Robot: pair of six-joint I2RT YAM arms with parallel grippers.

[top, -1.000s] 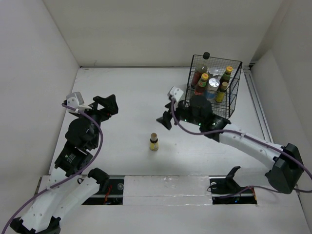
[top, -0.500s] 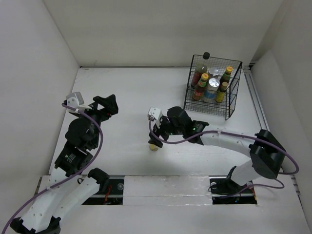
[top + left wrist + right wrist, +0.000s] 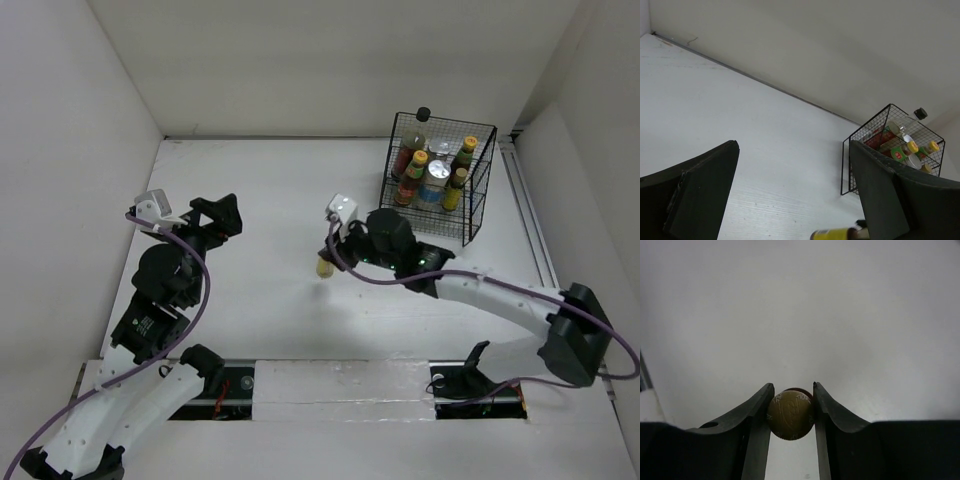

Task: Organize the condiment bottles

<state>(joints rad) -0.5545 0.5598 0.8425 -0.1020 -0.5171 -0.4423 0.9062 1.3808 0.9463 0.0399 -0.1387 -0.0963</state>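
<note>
**Holding the Little Yellow Bottle**

From above, my right fingers (image 3: 331,252) are squeezed on the little yellow bottle (image 3: 325,266). It is over the middle of the counter (image 3: 250,190). It is well apart from the wire basket (image 3: 482,205), where the other bottles (image 3: 413,165) stand. My left fingers (image 3: 222,212) are spread wide, off to the side.

From my left wrist, I see nothing between my left fingers. The little yellow bottle peeks in at the bottom edge.

From my right wrist, I look down on its round tan cap (image 3: 790,415). The cap is pinched on both sides, close to my tips.

I think the bottle is small, light and hard. It is round and smooth, so it could spin or slip. Up by the cap looks like a good place to hold, with a snug squeeze.
</note>
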